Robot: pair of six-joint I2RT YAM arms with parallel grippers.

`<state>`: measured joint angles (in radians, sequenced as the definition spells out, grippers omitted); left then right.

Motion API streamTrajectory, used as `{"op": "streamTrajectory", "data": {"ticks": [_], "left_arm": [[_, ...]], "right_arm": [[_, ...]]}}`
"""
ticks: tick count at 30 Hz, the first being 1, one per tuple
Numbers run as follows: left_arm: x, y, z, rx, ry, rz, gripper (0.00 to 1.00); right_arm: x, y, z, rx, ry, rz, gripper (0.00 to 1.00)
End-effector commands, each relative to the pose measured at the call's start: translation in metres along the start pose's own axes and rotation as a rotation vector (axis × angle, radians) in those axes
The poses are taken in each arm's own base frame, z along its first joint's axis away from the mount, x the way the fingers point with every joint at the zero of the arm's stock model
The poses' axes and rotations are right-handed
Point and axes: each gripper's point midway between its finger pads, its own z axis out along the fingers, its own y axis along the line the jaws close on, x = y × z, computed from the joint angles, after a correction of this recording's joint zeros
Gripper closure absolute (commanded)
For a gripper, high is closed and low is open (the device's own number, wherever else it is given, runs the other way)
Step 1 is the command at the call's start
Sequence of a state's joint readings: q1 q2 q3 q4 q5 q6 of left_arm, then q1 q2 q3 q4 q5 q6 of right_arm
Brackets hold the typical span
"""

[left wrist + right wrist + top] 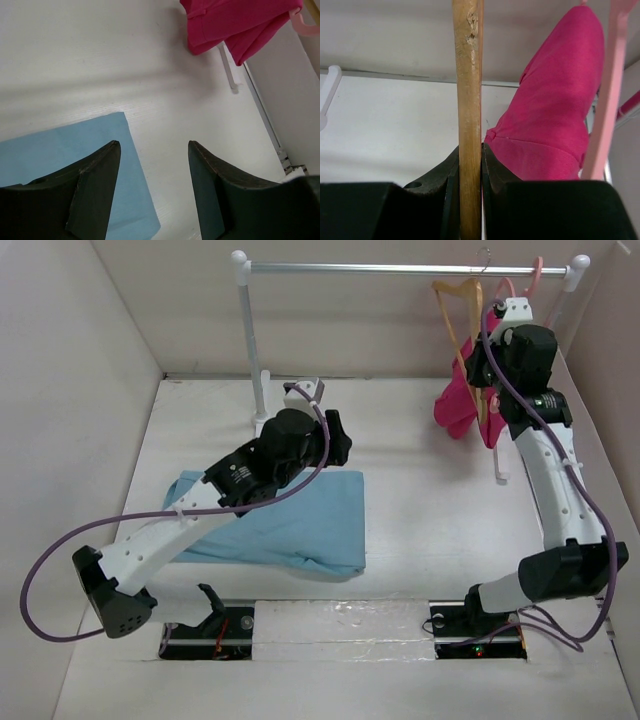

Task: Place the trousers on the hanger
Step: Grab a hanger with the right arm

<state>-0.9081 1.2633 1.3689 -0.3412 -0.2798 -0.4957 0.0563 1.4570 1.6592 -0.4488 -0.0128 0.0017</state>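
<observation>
Fetching hanger, by the look of it. Gripping slim light-tan wooden hanger [468, 75] with right end effector [470, 167], shut tight on its bar, under right end of white clothes rail [400, 268]. Hovering left end effector [154, 150] half open and empty, forward of rail's left post, where folded sky-blue cloth trousers [300, 525] lie flat on white worktop [420, 500]. Next, probably: unhooking hanger from rail, lowering toward trousers.

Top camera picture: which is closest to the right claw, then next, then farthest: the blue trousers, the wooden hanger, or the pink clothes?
1. The wooden hanger: clamped in the right claw, under the rail at far right.
2. The pink clothes: hanging right beside the claw, on its left.
3. The blue trousers: flat on the table, far over on the left side.
</observation>
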Motion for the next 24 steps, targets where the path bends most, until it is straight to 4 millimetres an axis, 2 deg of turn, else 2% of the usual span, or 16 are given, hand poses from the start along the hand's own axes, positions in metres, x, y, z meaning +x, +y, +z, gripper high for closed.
{"op": "streamTrajectory", "data": {"ticks": [1, 2, 3, 4, 6, 8, 9, 11, 13, 16, 17, 19, 20, 21, 23, 24], "left_arm": [[-0.02, -0.017, -0.006, 0.048, -0.021, -0.017, 0.48], [-0.022, -0.021, -0.007, 0.065, -0.019, -0.018, 0.47], [-0.026, -0.025, -0.007, 0.078, -0.023, -0.023, 0.47], [-0.029, -0.028, -0.007, 0.086, -0.026, -0.026, 0.47], [-0.033, -0.036, -0.006, 0.111, -0.023, -0.029, 0.46], [-0.033, -0.043, -0.005, 0.135, -0.006, -0.032, 0.46], [-0.039, -0.051, -0.005, 0.159, -0.009, -0.039, 0.46], [-0.039, -0.056, -0.005, 0.179, 0.001, -0.047, 0.46], [-0.044, -0.066, -0.005, 0.212, -0.002, -0.057, 0.45], [-0.053, -0.079, -0.002, 0.249, -0.007, -0.075, 0.43], [-0.052, -0.086, -0.001, 0.268, 0.0, -0.075, 0.43], [-0.054, -0.099, 0.004, 0.292, -0.003, -0.085, 0.42], [-0.057, -0.102, 0.007, 0.298, -0.007, -0.09, 0.42], [-0.054, -0.11, 0.014, 0.304, 0.002, -0.09, 0.41], [-0.048, -0.118, 0.023, 0.309, 0.015, -0.095, 0.4], [-0.037, -0.122, 0.033, 0.305, 0.04, -0.096, 0.39]], "right_arm": [[-0.042, -0.008, -0.031, 0.054, -0.139, -0.065, 1.0], [-0.045, -0.005, -0.034, 0.047, -0.162, -0.07, 1.0], [-0.036, -0.006, -0.033, 0.049, -0.151, -0.074, 1.0], [-0.04, -0.005, -0.041, 0.046, -0.174, -0.073, 1.0], [-0.037, -0.005, -0.042, 0.029, -0.174, -0.074, 1.0], [-0.028, -0.01, -0.044, 0.038, -0.138, -0.075, 1.0], [-0.015, -0.007, -0.044, 0.031, -0.11, -0.089, 1.0], [-0.016, -0.006, -0.05, 0.028, -0.123, -0.089, 1.0], [-0.006, -0.002, -0.053, 0.01, -0.113, -0.098, 1.0], [0.013, 0.007, -0.06, -0.014, -0.084, -0.118, 1.0], [0.031, 0.01, -0.06, -0.025, -0.048, -0.123, 1.0], [0.041, 0.015, -0.07, -0.041, -0.045, -0.13, 1.0], [0.06, 0.019, -0.069, -0.054, -0.009, -0.137, 1.0], [0.062, 0.019, -0.078, -0.054, -0.019, -0.135, 1.0], [0.082, 0.029, -0.081, -0.086, 0.007, -0.143, 1.0], [0.108, 0.032, -0.079, -0.095, 0.057, -0.148, 1.0]]}}
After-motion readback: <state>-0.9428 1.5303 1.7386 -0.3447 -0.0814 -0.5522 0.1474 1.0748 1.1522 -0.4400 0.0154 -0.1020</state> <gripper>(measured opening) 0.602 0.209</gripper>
